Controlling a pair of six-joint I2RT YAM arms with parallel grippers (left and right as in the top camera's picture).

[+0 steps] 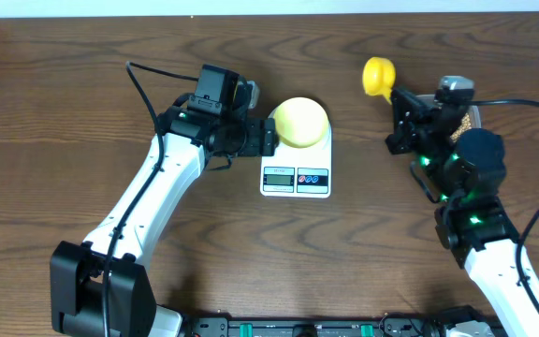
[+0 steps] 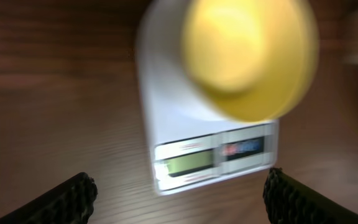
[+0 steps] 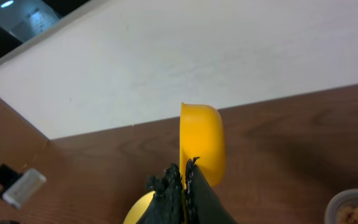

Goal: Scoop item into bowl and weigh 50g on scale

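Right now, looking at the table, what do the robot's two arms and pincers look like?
Both arms have white tubular links, the left arm and the right arm alike, joined by chunky black joints. A thin black cable loops off each. Small green lights glow on the right one. The left gripper is black, its fingers ribbed; the right gripper is black too.

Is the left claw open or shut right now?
Open. The left claw has its fingertips far apart at the frame's bottom corners, gripping nothing.
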